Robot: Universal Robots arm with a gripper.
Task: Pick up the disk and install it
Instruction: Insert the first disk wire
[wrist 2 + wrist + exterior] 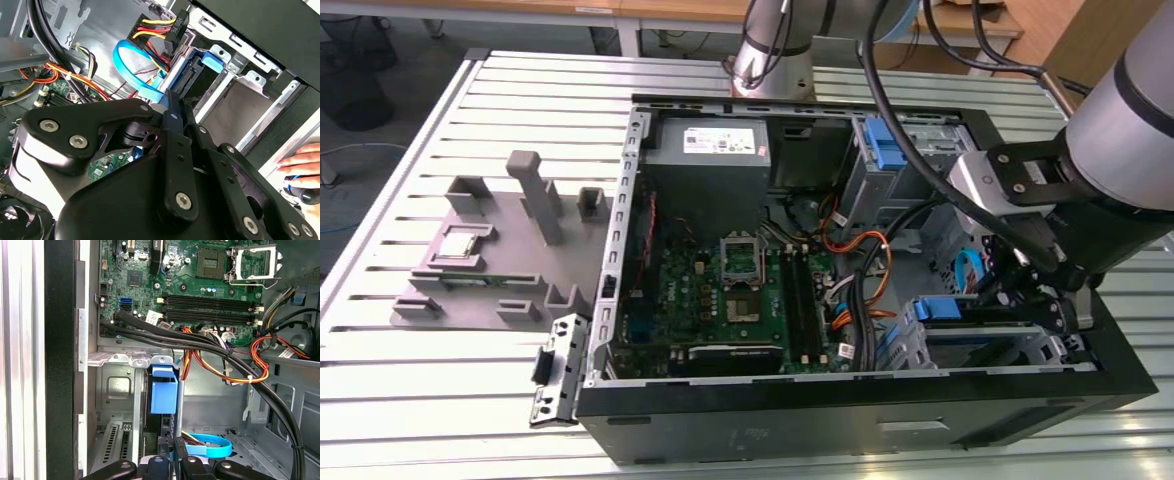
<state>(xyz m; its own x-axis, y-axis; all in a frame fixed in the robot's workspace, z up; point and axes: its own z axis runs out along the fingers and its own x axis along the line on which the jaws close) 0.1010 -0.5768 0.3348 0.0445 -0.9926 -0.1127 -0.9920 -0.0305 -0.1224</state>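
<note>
Slatted table [427, 400] bears case [854, 420]; disk [164, 396] seemingly bayed.

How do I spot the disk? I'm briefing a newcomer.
Start at the open black computer case. In its drive cage by the gripper stands the disk, blue-framed. The other blue bracket sits nearer the grey power supply, away from the gripper.

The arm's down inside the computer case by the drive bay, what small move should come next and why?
Probably a short, slow push deeper into the drive bay. In the first wrist view the disk in its blue carrier already stands inside that bay, and the gripper sits right at its near end. The blue cable lies close by, so keep the push straight.
</note>
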